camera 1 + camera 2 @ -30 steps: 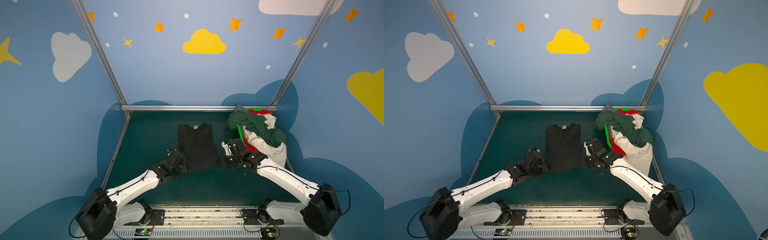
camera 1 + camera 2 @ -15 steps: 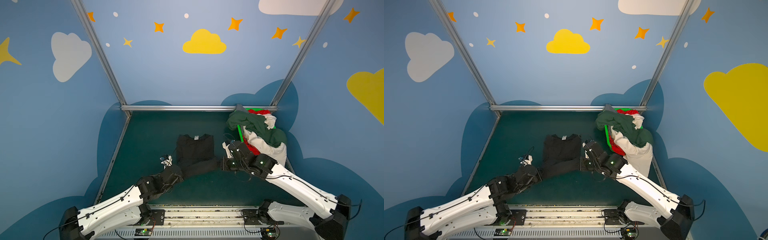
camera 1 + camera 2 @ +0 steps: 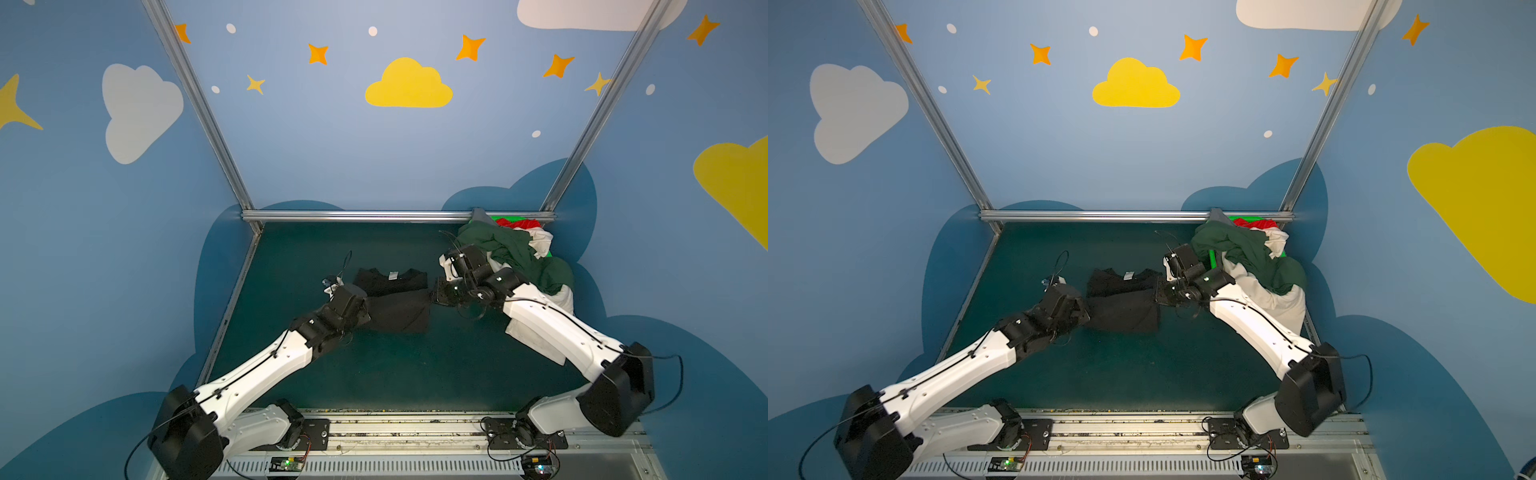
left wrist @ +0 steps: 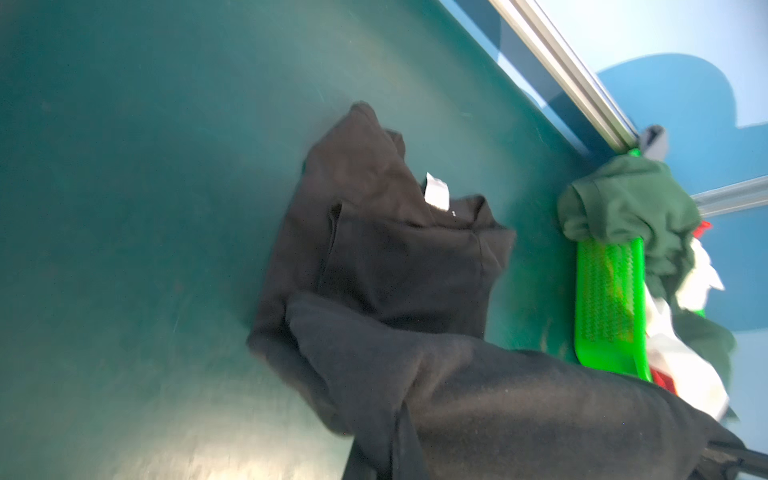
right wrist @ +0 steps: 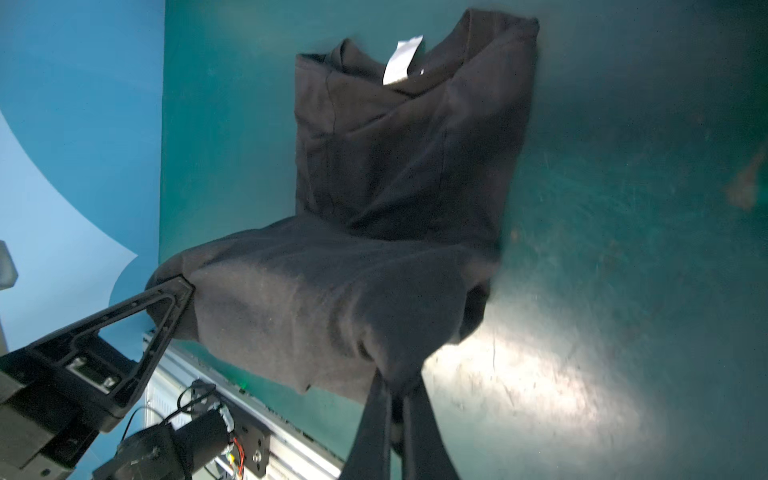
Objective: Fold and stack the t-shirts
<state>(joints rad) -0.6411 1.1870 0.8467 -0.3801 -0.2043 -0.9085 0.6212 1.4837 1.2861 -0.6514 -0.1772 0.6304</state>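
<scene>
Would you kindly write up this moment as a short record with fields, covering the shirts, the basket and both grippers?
black t-shirt: collar end on the table, lower part raised between the grippers
left gripper: shut on one lower corner of the black t-shirt
right gripper: shut on the opposite lower corner
dark green t-shirt: unfolded, draped over the basket
white t-shirt: crumpled in the same heap
red t-shirt: mostly buried
basket: bright green, far right corner
folded stack: none visible

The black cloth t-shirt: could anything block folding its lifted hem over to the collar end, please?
Nothing visible does: the black cloth t-shirt has a bare collar half, and the green plastic basket sits apart to its right.
</scene>
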